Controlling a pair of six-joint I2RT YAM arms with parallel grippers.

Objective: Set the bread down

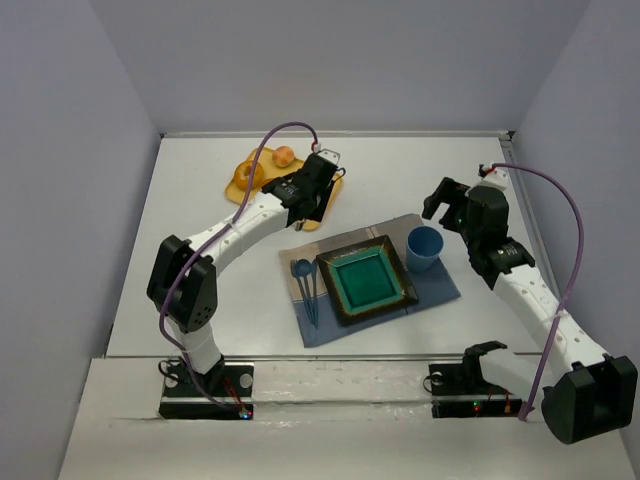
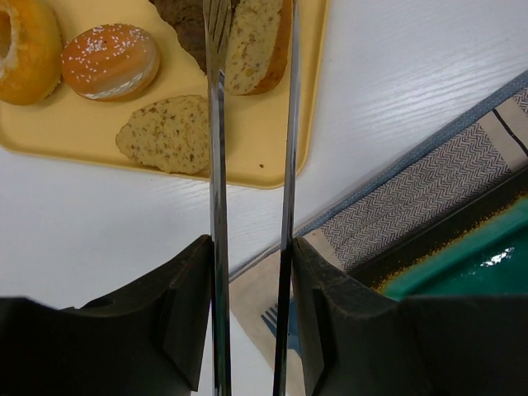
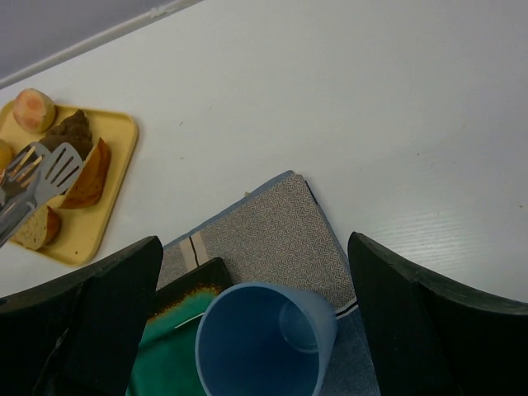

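Gripping tongs (image 2: 252, 124) around bread (image 2: 256, 45)

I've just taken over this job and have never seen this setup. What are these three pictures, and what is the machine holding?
You see two white robot arms bolted at the near table edge. The overhead picture looks down from behind them; the other two come from a camera on each wrist.

The left gripper is closed on a pair of long metal tongs, whose tips reach around the small golden-tan oval bread slice on the yellow tray. The tray also holds a dark brown slice, a pale speckled flat slice, a sugar-dusted round bun and a ring doughnut.

The right gripper is open and empty above a blue plastic cup. Beside the cup, a square teal plate sits on a grey woven placemat.
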